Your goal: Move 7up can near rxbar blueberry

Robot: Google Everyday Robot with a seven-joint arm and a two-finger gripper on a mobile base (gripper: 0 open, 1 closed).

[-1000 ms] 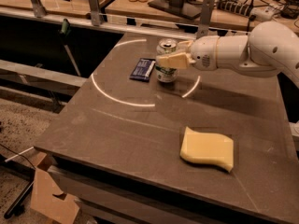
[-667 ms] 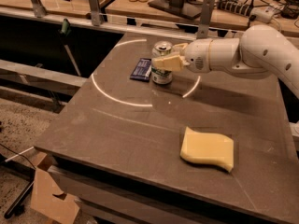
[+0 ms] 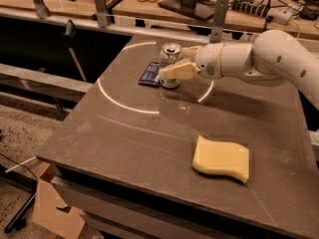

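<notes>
The 7up can [image 3: 169, 54] stands upright at the far middle of the dark table [image 3: 149, 143], its silver top showing. My gripper [image 3: 173, 67] comes in from the right on the white arm and is open at the can, one pale finger crossing its front. The rxbar blueberry [image 3: 148, 74], a flat dark blue bar, lies just left of the can, close beside it.
A pale yellow sponge [image 3: 221, 158] lies at the near right of the table. A white arc is marked on the table top. Metal posts and a rail [image 3: 99, 6] run behind the table, with a bench of bottles and cables beyond. A cardboard box [image 3: 50, 208] sits on the floor at the lower left.
The gripper and the can have moved a little to the left, closer to the blue bar.
</notes>
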